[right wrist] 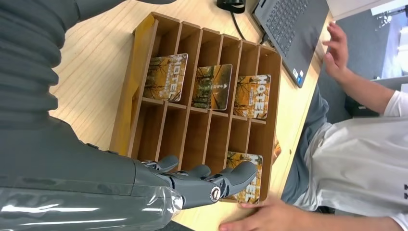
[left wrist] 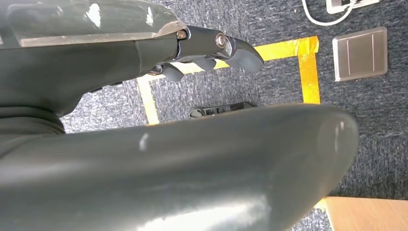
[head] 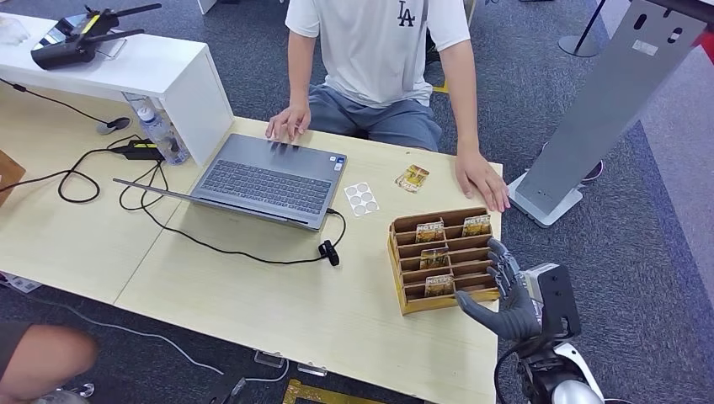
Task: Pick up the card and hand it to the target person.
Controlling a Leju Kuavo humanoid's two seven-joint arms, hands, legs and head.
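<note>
Cards (right wrist: 210,86) stand in the slotted rack (head: 404,305) on the desk (head: 278,295). Right hand (head: 505,295) hovers beside the rack, fingers (right wrist: 235,175) spread, holding nothing. Risk: thin cards in narrow slots may slip, or fingers may catch a divider and shift the rack. Left hand (left wrist: 211,48) hangs, fingers loosely curled, empty.

brown rack (head: 402,296), autumn-orange cards (right wrist: 165,77), grey laptop (head: 261,181)

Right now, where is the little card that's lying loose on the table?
In the head view, the loose patterned card lies flat on the pale wooden table, beyond the brown slotted card rack, beside the seated person's hand.
</note>
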